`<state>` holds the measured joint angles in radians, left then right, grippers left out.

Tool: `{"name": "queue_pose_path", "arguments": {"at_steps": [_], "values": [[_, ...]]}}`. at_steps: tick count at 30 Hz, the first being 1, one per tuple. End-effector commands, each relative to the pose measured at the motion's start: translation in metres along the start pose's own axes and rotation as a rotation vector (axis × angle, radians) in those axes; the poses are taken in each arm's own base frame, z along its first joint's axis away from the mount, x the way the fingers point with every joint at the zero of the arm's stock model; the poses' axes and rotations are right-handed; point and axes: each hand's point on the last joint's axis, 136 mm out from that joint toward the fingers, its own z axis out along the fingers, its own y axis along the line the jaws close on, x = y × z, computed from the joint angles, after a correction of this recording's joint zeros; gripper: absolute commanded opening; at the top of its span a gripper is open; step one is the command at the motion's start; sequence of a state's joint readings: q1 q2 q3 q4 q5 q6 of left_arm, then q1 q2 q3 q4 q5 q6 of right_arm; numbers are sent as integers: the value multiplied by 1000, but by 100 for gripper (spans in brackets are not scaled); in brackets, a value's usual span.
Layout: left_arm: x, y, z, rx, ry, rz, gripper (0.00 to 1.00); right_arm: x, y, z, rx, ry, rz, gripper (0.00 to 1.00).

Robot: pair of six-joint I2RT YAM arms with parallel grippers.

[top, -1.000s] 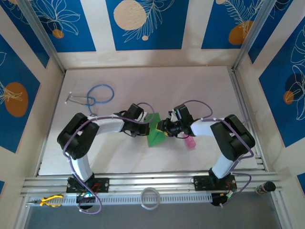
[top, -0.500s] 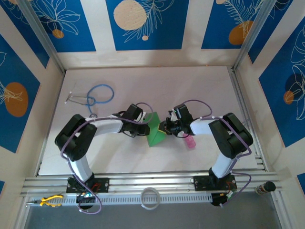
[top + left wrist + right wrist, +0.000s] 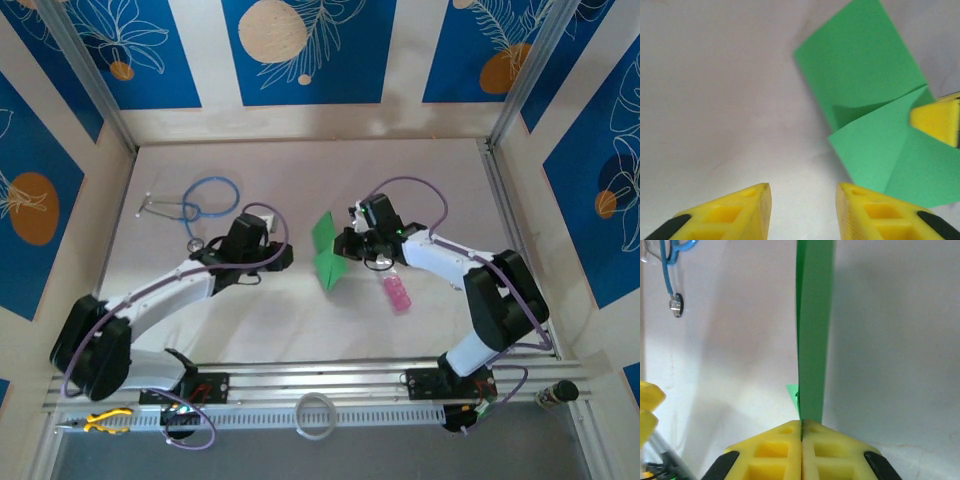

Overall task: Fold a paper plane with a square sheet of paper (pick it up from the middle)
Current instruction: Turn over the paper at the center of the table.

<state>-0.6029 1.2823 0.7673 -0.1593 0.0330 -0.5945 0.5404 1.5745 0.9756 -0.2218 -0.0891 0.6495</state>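
From above, the green paper (image 3: 327,250) is seen mid-surface (image 3: 440,190), creased into a narrower shape and pinched at one side by the right end effector (image 3: 345,246). The left end effector (image 3: 287,255) is just beside the paper but apart from it, and nothing is held in it. With a hold on one side only, the free end may sag or swing, and the crease may spring open. A pink bottle (image 3: 397,293) lies near the right arm and could be knocked if that arm is swept low. The stethoscope (image 3: 205,198) lies close beside the left arm and could be knocked too.

In the left wrist view, the left end effector (image 3: 802,210) is spread, with bare surface between its jaws. The paper (image 3: 865,85) lies ahead to the right, one flap lifted off the layer beneath. A yellow finger (image 3: 936,120) of the right arm is clamped at its edge. If only one layer is caught on approach, the fold could be pulled apart or a stray crease pressed in. The two end effectors could also be driven into each other.

In the right wrist view, the right end effector (image 3: 801,437) is pressed together on the paper's near edge, and the paper (image 3: 814,330) is seen edge-on. So narrow a hold may be lost, or the sheet torn, if it is tugged. Whether the far end touches the surface cannot be told.
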Motion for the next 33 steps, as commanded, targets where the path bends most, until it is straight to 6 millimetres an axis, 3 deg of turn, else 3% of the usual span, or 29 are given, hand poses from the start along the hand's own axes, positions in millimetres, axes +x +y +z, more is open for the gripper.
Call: {"name": "queue_pose_path", "arguments": {"at_steps": [1,7,10,18,27,29,33], "values": [[-10,33,-23,-132,-98,-45,42,8,-27,-20,354,55,-211,7],[-18,72,-69,-271,-271,-143,48,-25,-34,-44,892,-38,-464,5],[-17,86,-88,-334,-307,-158,49,-29,-23,-36,948,-71,-526,5],[-11,114,-130,-449,-409,-209,50,-5,7,14,901,3,-629,8],[-6,117,-138,-450,-419,-221,51,39,49,68,720,134,-651,16],[-5,116,-137,-446,-414,-222,51,47,64,76,602,171,-612,20],[-7,113,-135,-429,-411,-223,51,55,103,72,329,192,-524,47]]}}
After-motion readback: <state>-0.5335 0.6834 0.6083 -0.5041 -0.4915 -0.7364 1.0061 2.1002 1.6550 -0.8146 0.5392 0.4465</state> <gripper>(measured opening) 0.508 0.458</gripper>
